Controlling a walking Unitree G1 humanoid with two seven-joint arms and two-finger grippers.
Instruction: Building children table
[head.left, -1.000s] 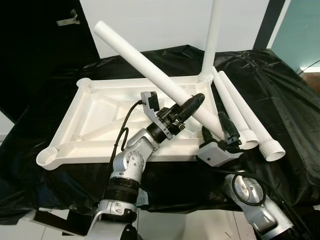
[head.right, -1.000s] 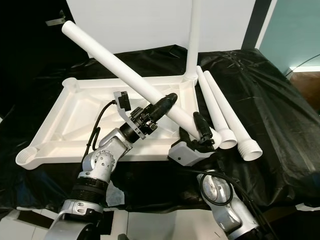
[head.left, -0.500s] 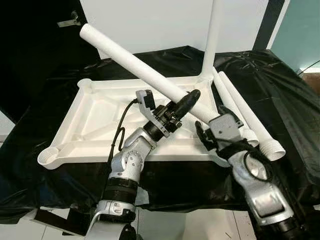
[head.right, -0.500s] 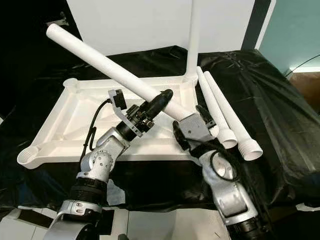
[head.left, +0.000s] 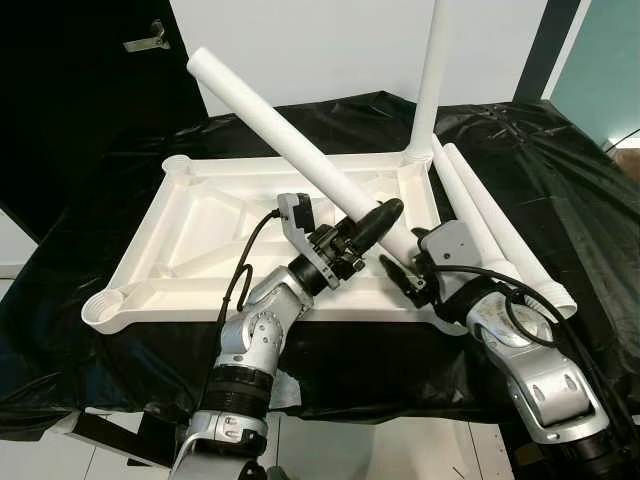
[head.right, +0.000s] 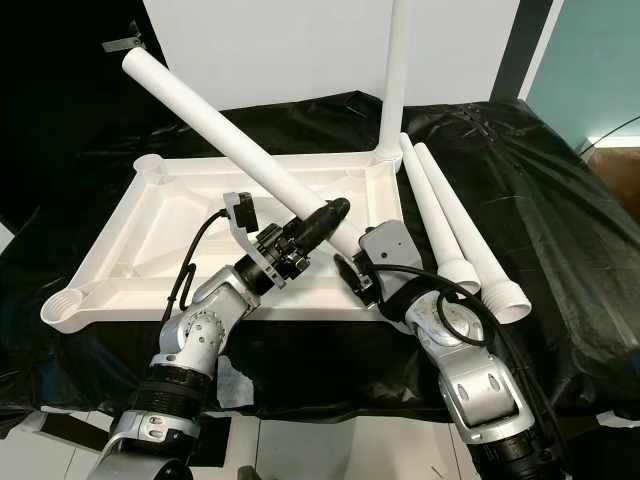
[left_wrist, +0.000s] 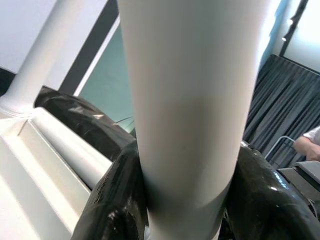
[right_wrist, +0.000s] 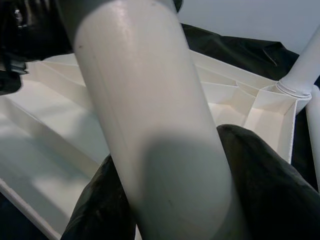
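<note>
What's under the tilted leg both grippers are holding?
The upturned white tabletop, ribs showing. The tilted leg has its lower end hidden behind the right gripper, so its seating can't be seen.

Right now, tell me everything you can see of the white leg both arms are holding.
The white table leg is a long, smooth, matte plastic-looking tube, slightly tapered, its upper end plain. It slants over the upturned white tabletop, free end up toward the robot's left. The left end effector clamps it partway along; the right end effector grips its lower end by the near right corner.

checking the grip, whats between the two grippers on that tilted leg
A short bare stretch of the tilted leg separates the left gripper from the right gripper, seen in the left eye view.
</note>
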